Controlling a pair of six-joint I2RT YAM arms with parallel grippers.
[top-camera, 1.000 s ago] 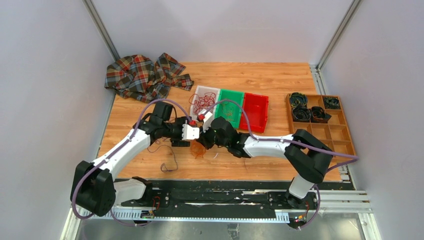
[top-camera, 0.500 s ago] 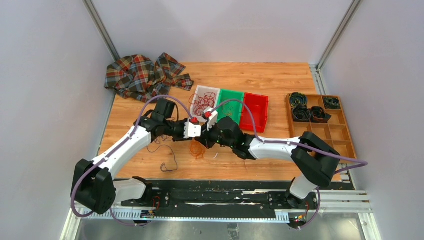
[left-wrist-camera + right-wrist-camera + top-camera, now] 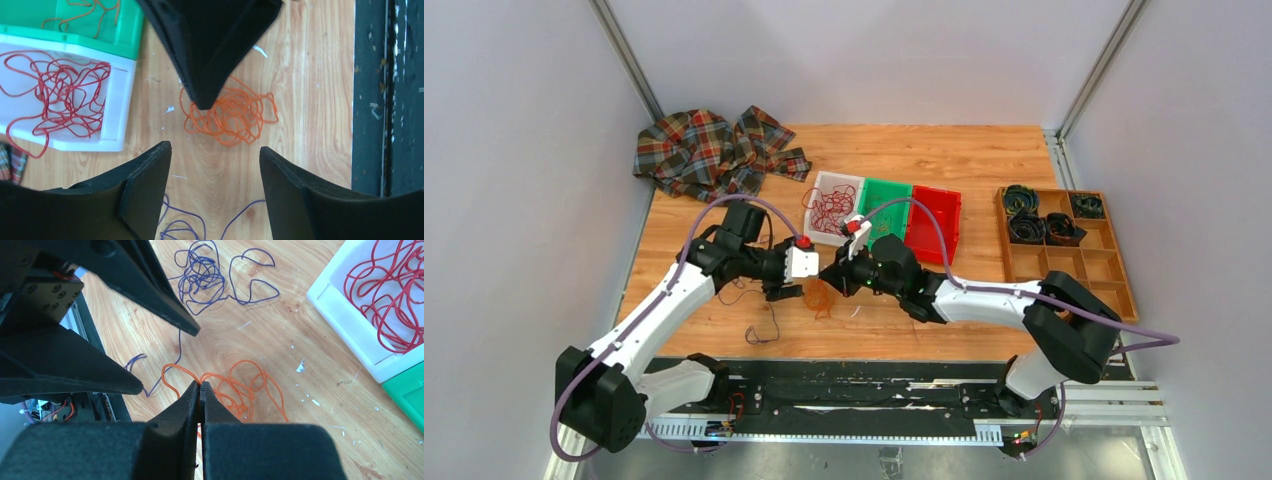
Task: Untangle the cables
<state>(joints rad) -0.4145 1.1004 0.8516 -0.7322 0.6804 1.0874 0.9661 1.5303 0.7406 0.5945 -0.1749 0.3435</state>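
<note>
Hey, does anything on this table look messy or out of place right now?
A crumpled plaid shirt lies heaped at the far left corner, the only cloth here. One loop of the red cable seems to hang over the white bin rim. Small white flecks litter the wooden table.

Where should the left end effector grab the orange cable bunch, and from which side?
The loose outer loop farthest from the right end effector, which pinches the opposite edge. Come in from the left: the orange cable bunch hangs from the right end effector, and that loop sticks clear of the knot.
</note>
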